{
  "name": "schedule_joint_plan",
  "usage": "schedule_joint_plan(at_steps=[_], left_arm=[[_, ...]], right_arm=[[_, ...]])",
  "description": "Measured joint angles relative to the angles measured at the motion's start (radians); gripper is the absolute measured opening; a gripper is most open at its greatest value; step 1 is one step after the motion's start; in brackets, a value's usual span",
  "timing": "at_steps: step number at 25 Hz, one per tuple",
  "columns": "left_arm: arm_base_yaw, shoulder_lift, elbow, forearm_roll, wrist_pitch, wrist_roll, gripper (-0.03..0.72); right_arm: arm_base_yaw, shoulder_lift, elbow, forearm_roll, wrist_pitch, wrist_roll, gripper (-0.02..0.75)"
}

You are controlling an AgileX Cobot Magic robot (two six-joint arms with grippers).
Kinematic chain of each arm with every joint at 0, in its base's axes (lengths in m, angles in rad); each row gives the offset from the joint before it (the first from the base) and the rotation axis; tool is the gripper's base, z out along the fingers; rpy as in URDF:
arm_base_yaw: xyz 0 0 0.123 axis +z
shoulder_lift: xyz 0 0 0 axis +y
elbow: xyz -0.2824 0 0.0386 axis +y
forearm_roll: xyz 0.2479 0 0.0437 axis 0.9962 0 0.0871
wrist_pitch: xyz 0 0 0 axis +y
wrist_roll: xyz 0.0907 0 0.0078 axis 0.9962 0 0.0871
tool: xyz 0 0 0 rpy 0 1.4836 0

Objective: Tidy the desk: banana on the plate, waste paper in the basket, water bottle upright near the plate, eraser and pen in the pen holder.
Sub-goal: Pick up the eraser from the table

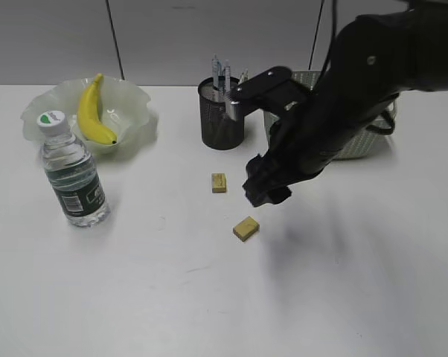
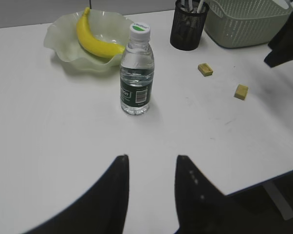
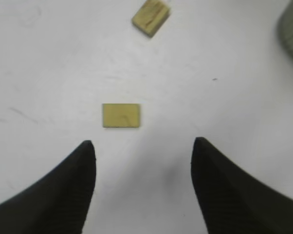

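The banana [image 1: 94, 111] lies in the ruffled green plate [image 1: 138, 100] at the back left. In front of the plate the water bottle [image 1: 74, 175] stands upright. Pens stick up from the black mesh pen holder [image 1: 222, 115]. Two tan erasers [image 1: 219, 182] [image 1: 245, 227] lie flat on the desk. My right gripper [image 1: 265, 195] hangs just above the desk between and to the right of them, open and empty; in its wrist view one eraser [image 3: 120, 115] lies just ahead of the gap between the fingertips. My left gripper [image 2: 152, 158] is open over bare desk, well short of the bottle [image 2: 137, 73]. No waste paper is in view.
The green basket [image 1: 362, 141] sits at the back right, mostly hidden behind my right arm [image 1: 358, 82]. From the left wrist view, the desk's edge [image 2: 263, 180] runs close by at the lower right.
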Motion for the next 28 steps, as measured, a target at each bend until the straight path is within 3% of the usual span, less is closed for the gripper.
schedule_joint_plan(at_steps=[3,12,22,28], left_arm=[[0.000,0.000,0.000,0.000,0.000,0.000,0.241],[0.000,0.000,0.000,0.000,0.000,0.000,0.241],[0.000,0.000,0.000,0.000,0.000,0.000,0.241],[0.000,0.000,0.000,0.000,0.000,0.000,0.241]], right_arm=[[0.000,0.125,-0.092,0.040,0.046,-0.035,0.559],[0.000,0.449,-0.466,-0.005,0.371,0.052,0.575],[0.005,0.502,-0.516,0.026,0.448,0.075,0.577],[0.025,0.479,-0.508,-0.021,0.493,0.102,0.577]])
